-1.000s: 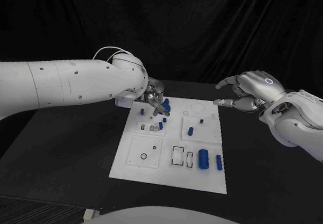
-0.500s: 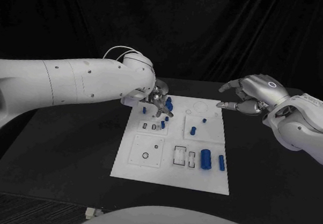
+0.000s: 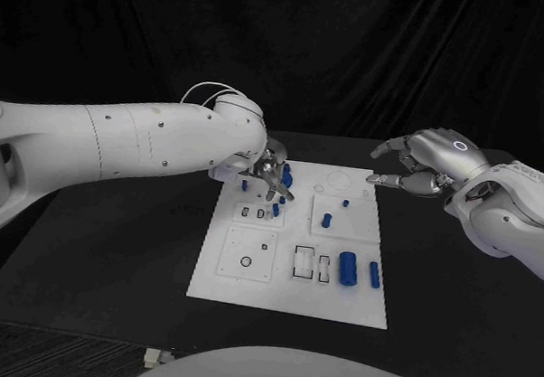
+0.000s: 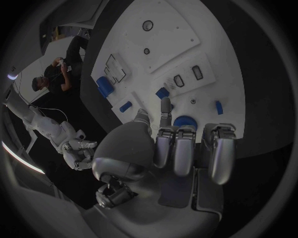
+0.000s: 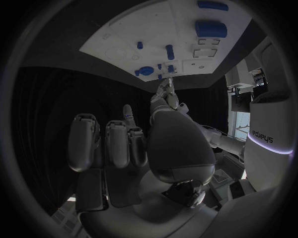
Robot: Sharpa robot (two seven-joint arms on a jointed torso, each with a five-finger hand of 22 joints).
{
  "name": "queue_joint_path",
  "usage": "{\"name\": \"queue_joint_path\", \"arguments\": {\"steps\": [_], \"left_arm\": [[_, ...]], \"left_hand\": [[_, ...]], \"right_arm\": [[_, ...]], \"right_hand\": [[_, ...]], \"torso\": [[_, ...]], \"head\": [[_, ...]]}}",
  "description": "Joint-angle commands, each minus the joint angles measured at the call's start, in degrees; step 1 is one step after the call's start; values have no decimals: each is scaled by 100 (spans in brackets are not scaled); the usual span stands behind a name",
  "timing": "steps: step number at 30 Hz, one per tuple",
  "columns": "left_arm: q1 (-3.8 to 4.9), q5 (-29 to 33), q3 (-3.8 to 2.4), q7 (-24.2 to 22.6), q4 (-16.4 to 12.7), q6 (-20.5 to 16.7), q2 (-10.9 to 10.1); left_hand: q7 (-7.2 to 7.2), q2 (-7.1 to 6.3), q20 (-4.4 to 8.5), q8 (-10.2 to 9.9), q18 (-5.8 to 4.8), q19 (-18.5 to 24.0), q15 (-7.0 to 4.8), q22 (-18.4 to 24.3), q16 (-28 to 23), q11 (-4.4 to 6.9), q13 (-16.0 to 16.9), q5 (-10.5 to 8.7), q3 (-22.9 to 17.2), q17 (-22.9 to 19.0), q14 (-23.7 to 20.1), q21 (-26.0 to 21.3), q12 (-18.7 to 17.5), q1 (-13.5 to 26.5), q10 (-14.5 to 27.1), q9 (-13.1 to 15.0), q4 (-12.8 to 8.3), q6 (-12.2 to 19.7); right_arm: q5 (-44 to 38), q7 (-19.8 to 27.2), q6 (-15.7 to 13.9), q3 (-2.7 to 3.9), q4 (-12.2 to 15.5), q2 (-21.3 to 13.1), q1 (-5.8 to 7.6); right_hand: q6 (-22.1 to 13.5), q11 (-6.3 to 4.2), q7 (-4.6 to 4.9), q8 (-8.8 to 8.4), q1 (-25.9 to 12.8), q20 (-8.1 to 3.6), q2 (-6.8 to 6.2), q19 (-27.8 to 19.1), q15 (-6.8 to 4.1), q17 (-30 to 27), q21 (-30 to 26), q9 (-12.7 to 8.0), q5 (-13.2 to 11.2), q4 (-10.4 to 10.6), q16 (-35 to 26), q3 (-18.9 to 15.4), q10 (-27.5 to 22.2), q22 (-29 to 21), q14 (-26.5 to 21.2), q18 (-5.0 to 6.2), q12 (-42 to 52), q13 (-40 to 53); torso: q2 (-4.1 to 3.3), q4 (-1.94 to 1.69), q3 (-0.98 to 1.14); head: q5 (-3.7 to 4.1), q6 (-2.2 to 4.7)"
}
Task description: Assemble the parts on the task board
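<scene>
While the flat white task board [image 3: 291,286] lies on the matte black table [image 3: 108,253], a small round blue part [image 4: 184,122] is seen just beyond the fingers [image 4: 176,148] of the silver left hand [image 3: 264,171], though a grasp on it cannot be told. The right hand [image 3: 422,162] is held off the board's far corner, nothing grasped, its fingers [image 5: 107,141] loosely curled. Compared with a second ago, the left arm is reached slightly further over the board, and the blue cylinders [image 3: 346,270] beside the fingers are unmoved.
</scene>
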State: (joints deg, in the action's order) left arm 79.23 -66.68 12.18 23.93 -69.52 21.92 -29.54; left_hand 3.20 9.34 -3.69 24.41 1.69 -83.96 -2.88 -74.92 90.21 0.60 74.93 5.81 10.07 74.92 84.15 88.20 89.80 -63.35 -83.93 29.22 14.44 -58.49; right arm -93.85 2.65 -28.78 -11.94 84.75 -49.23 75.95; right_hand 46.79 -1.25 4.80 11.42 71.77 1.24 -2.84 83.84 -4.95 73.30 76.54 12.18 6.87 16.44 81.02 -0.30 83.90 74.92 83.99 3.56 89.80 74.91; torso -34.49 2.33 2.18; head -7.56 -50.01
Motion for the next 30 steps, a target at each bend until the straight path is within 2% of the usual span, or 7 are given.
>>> {"name": "queue_joint_path", "arguments": {"steps": [1,9,13,17,20,30], "left_arm": [[-19,-9,-6,-29,22,120,27],[-57,-9,-6,-5,78,167,49],[-85,-9,-6,4,115,190,55],[-126,-9,-6,14,152,197,63],[-152,-9,-6,12,187,197,78],[-236,-9,-6,-36,325,165,142]], "left_hand": [[3,-25,-21,-35,-36,-130,35,-1056,-21,-44,1507,28,-19,1508,585,-38,20,-54,-607,-6,-28,-43],[-5,-26,-23,-46,-38,-138,35,-1064,-21,-42,1507,30,-31,1508,585,-37,20,-51,-607,9,-40,-99],[-5,-26,-23,-46,-38,-138,35,-1064,-21,-42,1507,30,-31,1508,585,-37,20,-51,-607,9,-40,-99],[-9,-16,-23,-64,-37,-137,35,-1062,-21,-38,1507,41,-51,1508,585,-39,20,-63,-607,17,-58,-118],[-12,-15,-23,-76,-37,-137,33,-1063,-21,-37,1507,48,-62,1508,585,-39,20,-74,-607,21,-72,-126],[-14,4,-22,-120,-29,-109,31,-1036,-21,-34,1507,80,-103,1508,585,-55,20,-104,-607,31,-111,-136]], "right_arm": [[-12,-94,6,5,1,9,-16],[-12,-82,-7,5,0,15,-18],[-12,-79,-5,5,1,21,-19],[-12,-69,-6,5,-5,30,-25],[-12,-62,-2,5,-8,34,-32],[-12,-59,10,5,-15,39,-42]], "right_hand": [[25,47,11,27,-3,40,52,184,35,-8,-1,-9,37,-16,11,-4,610,1083,322,-42,20,1509],[24,47,12,26,-3,39,57,183,36,-15,-5,-12,43,-18,8,-6,610,1082,321,-41,20,1509],[18,48,13,22,-3,39,60,181,36,-8,-11,-14,47,-20,12,-7,610,1080,322,-40,20,1509],[18,48,13,22,-3,39,60,181,36,-8,-11,-14,47,-20,12,-7,610,1080,322,-40,20,1509],[11,48,13,18,-2,40,63,183,36,-12,-7,-18,50,-22,10,-9,610,1081,321,-41,20,1509],[11,48,13,18,-2,40,63,183,36,-12,-7,-18,50,-22,10,-9,610,1081,321,-41,20,1509]], "torso": [[3,11,-6],[7,0,8],[10,6,-1],[14,7,1],[24,-6,-2],[31,-6,-1]], "head": [[-24,1],[-41,1],[-55,1],[-47,1],[-34,1],[-31,1]]}}
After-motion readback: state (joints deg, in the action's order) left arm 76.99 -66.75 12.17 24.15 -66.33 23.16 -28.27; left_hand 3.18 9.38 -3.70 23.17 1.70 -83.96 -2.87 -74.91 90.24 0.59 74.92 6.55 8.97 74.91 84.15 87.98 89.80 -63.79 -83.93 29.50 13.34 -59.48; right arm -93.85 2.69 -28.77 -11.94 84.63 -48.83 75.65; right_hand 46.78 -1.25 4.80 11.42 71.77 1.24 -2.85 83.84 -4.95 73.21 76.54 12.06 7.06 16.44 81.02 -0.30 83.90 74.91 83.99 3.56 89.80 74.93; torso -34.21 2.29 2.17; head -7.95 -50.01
